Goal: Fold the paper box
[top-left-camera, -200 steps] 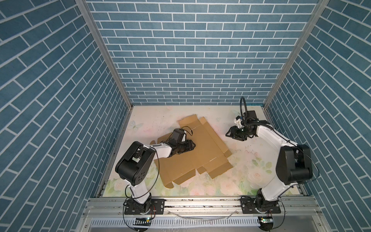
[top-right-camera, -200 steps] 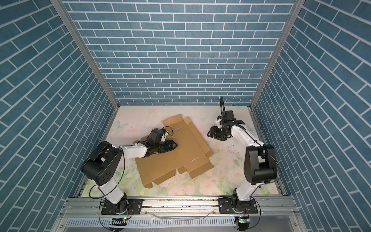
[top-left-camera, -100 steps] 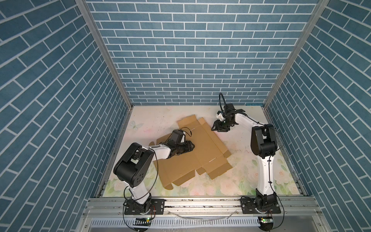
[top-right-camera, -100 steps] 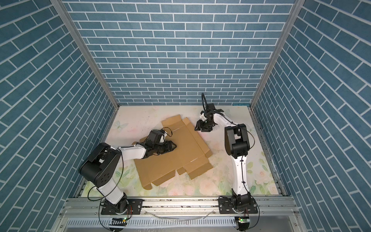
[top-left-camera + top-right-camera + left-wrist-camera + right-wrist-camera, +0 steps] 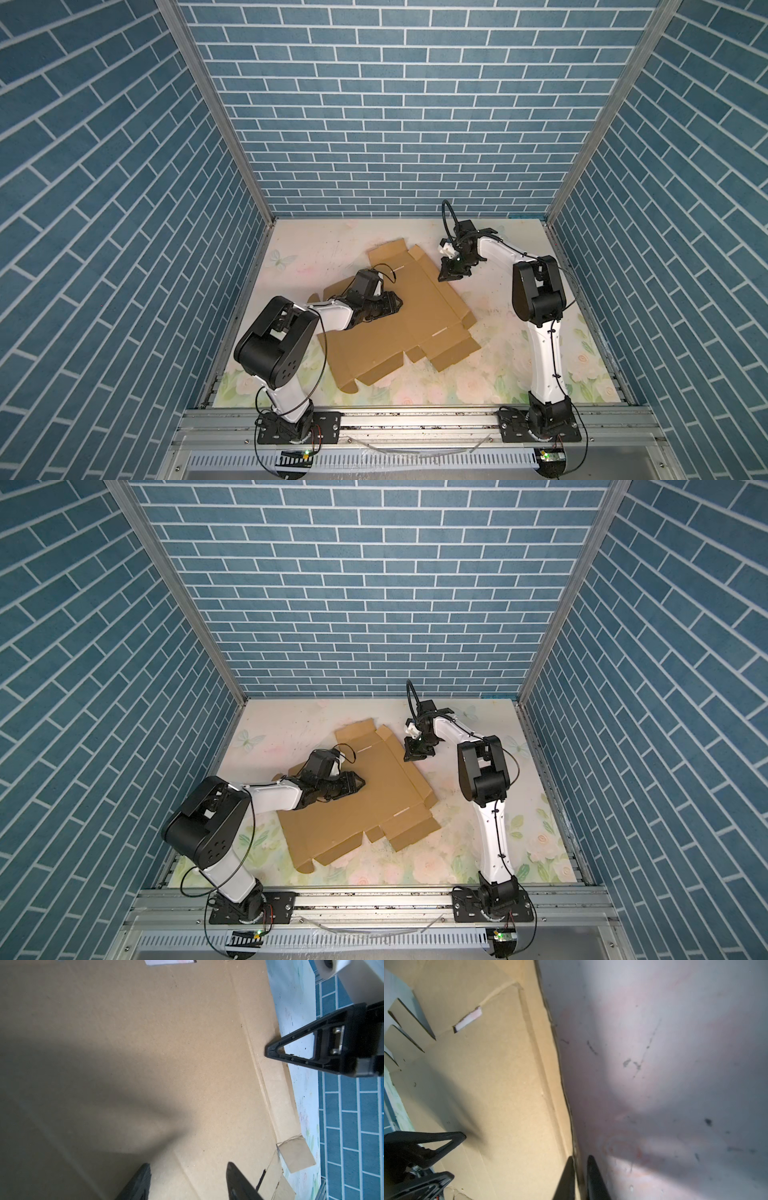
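Spread-open left fingers rested on the flat tan cardboard paper box (likely anchoring it); right fingers clamped its edge for folding.

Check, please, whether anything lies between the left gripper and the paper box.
Nothing visible does. The left gripper sits right over the flat paper box with its fingers open, only bare cardboard beneath. The right gripper is shut on the box's far right edge.

both top views look steeply down from high overhead, sharing the whole table. my wrist cameras sit close over the paper box, both showing its creased edge.
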You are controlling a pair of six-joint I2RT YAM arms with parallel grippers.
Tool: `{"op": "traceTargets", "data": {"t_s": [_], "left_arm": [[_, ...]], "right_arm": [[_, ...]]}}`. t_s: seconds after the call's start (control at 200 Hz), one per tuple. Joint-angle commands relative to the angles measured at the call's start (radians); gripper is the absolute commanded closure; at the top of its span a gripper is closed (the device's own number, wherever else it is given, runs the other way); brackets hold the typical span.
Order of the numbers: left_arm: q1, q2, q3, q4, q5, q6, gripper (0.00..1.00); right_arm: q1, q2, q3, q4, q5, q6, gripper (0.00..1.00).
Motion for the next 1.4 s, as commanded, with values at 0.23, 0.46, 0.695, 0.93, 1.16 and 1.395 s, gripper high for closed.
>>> {"op": "traceTargets", "data": {"t_s": [0.23,0.46,0.695,0.93,1.16,1.395], "left_arm": [[-0.091,-0.059,-0.014,-0.094,0.013,-0.05,0.4],[-0.116,-0.232,0.003,-0.164,0.028,0.006,0.4],[0.073,-0.429,0.019,-0.351,0.005,0.136,0.39],[0.181,-0.518,0.044,-0.411,-0.128,0.277,0.36],[0.182,-0.495,-0.034,-0.243,-0.18,0.339,0.31],[0.179,-0.413,-0.035,-0.163,-0.099,0.365,0.29]], "right_arm": [[0.091,-0.198,0.035,-0.135,0.343,-0.135,1.0],[0.193,-0.293,0.061,-0.198,0.709,-0.332,1.0],[0.262,-0.364,0.007,-0.088,0.934,-0.659,1.0],[0.28,-0.409,-0.081,0.093,0.928,-0.947,1.0],[0.31,-0.447,-0.262,0.306,0.977,-1.065,1.0],[0.34,-0.504,-0.435,0.468,1.011,-1.078,1.0]]}}
